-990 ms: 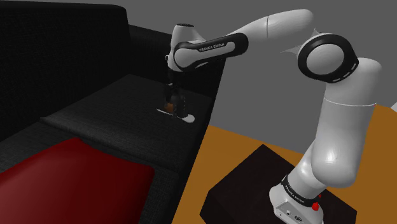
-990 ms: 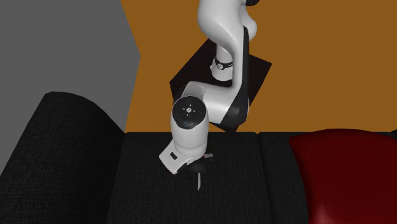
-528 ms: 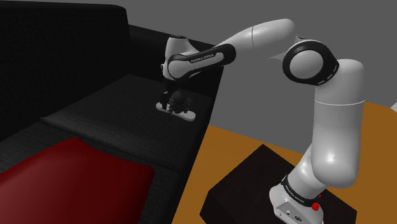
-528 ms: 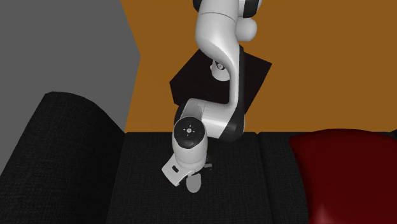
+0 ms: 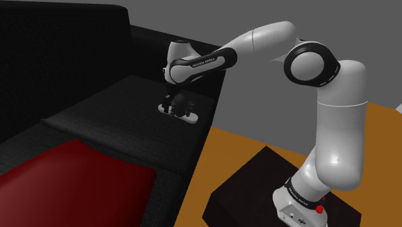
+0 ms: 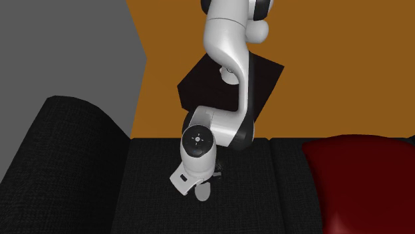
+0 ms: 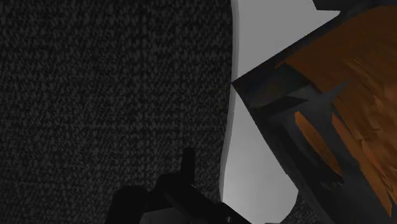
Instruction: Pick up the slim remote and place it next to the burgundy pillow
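The slim remote (image 5: 186, 117) is a pale, flat bar lying on the black sofa seat (image 5: 116, 122), close to the armrest at the shoulder view's right. My black gripper (image 5: 177, 106) is tilted down onto it, fingers open and low around its middle; the remote rests on the cushion. From the second exterior view, the wrist covers most of the remote (image 6: 201, 192), leaving one pale end visible. The burgundy pillow (image 5: 71, 184) lies on the seat at the shoulder view's lower left, well away from the gripper. It also lies at the second exterior view's right, pillow (image 6: 366, 176).
The sofa's tall black backrest (image 5: 58, 45) rises behind the seat. An armrest (image 6: 73, 139) bounds the seat at the second exterior view's left. The orange floor (image 5: 258, 151) and my dark stand (image 5: 258, 190) lie beyond the sofa's side. Woven black fabric (image 7: 108, 95) is close to the hand.
Over the last second the arm dropped and the hand tipped from slanted to more upright, coming down onto the remote. The remote turned from nearly edge-on to lying flat on the seat.
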{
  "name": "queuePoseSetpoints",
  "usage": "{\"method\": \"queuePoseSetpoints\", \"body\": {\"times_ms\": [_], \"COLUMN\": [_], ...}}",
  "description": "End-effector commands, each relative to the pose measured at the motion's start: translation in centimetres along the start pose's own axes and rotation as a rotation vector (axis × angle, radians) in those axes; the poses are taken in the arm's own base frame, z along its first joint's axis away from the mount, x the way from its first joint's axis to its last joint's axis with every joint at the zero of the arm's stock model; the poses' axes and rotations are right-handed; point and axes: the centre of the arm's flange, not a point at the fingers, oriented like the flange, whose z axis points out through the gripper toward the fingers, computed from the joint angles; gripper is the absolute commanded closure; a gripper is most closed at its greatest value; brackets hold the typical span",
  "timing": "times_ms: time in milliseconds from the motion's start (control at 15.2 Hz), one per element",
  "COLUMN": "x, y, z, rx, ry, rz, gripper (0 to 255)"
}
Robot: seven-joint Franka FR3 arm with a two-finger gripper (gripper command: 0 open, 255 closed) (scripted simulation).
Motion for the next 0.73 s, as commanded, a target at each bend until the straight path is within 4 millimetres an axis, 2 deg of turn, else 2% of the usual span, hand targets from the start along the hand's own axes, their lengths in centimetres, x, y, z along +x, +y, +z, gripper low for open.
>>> {"method": "queuePoseSetpoints", "body": {"times_ms": [0, 66, 594, 660], "x": [-0.26, -0.09, 0.00, -0.27], "y": [-0.11, 0.03, 0.37, -0.11], "z": [0.67, 0.49, 0.45, 0.67], "rx": [0.005, 0.005, 0.005, 0.005], "ry": [-0.018, -0.018, -0.018, -0.018], "rz": [0.000, 0.000, 0.000, 0.000], "gripper": [0, 255, 255, 255]}}
